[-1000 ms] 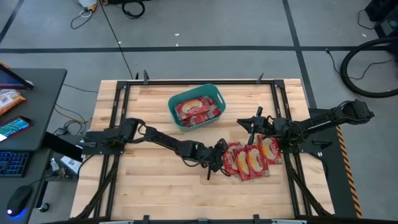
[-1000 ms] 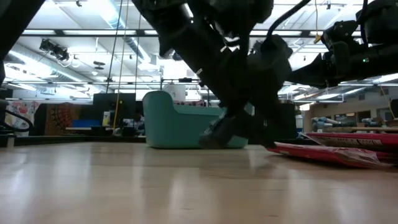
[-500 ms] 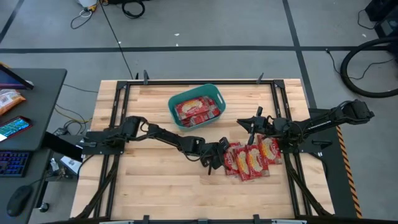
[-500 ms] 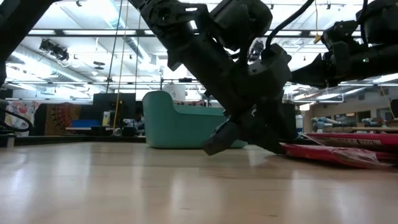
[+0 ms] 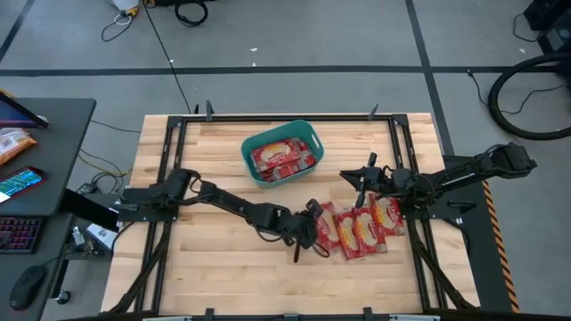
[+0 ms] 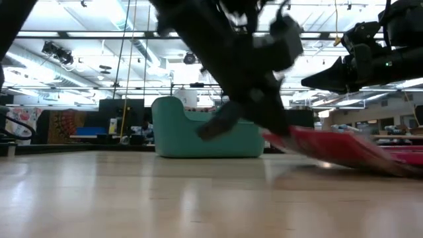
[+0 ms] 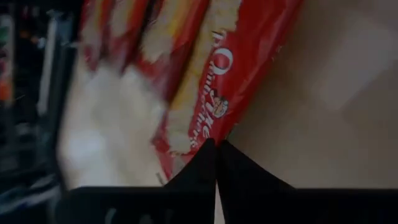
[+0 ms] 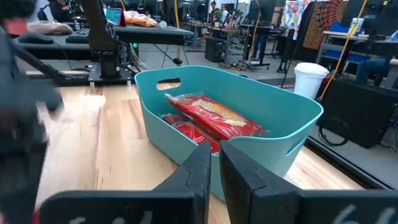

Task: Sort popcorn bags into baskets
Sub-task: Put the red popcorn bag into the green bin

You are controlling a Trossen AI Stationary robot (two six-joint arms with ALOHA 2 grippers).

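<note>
A teal basket [image 5: 282, 153] stands at the far middle of the table with red popcorn bags [image 8: 214, 118] lying in it. More red bags [image 5: 366, 227] lie flat in an overlapping row at the right middle. My left gripper [image 5: 311, 225] is shut on the leftmost bag [image 7: 205, 81] of that row. My right gripper [image 8: 215, 155] hangs shut and holds nothing above the row's far side [image 5: 350, 176], pointing level at the basket. My left gripper pinches the bag at the rim of its left end [image 7: 200, 138] between its two fingers [image 7: 245, 174]. They slant down at it from the table's left. That end [image 6: 281, 137] is raised off the wood. The bag slopes down to its right end [image 6: 390, 168], which stays low.
Black frame rails [image 5: 169, 178] run along the table's left and right sides. A dark desk [image 5: 36, 178] with a phone and a keyboard stands left of the table. Bare wood [image 5: 223, 267] lies at the near left.
My left gripper has shut on the left end of the leftmost bag and then risen. That end has come up off the table, so the bag now slopes, while its right end has stayed low.
</note>
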